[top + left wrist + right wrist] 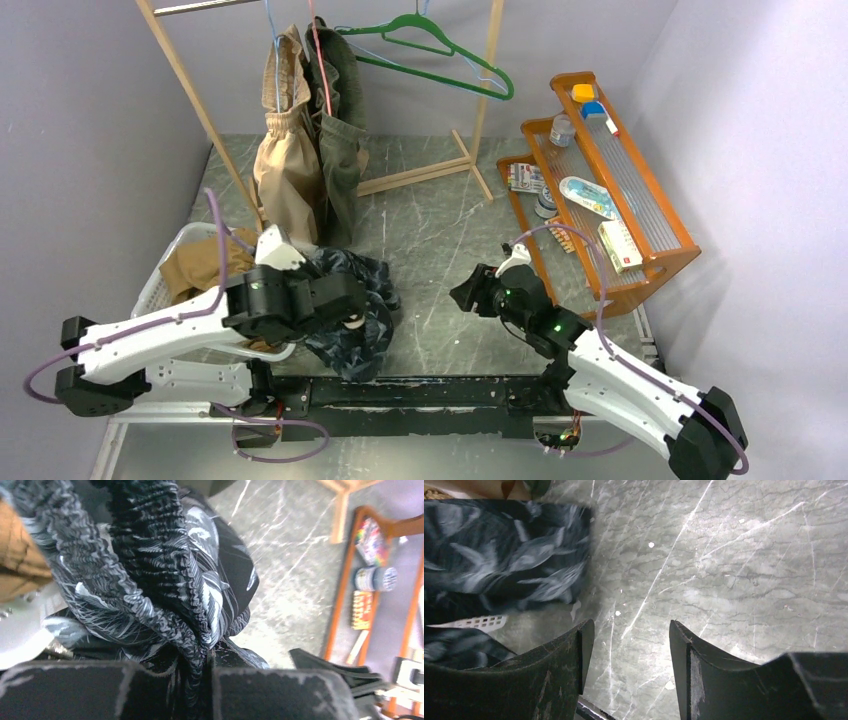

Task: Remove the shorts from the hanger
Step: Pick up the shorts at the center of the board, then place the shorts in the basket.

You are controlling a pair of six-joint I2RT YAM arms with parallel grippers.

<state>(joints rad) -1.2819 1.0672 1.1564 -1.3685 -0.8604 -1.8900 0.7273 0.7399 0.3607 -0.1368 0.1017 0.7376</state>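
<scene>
At the table's (pixel 724 580) 8 o'clock, left gripper (pixel 200 677) clamps the patterned shorts (pixel 165 580) by the waistband; right gripper (pixel 631 650) at 4 o'clock, fingers apart above the table.

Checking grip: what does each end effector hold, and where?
Left end effector pinches the patterned shorts by the gathered waistband; right end effector holds nothing.

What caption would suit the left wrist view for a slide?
The left arm's jaws pinch the gathered waist of the dark patterned shorts, with the grey table and orange rack behind.
</scene>
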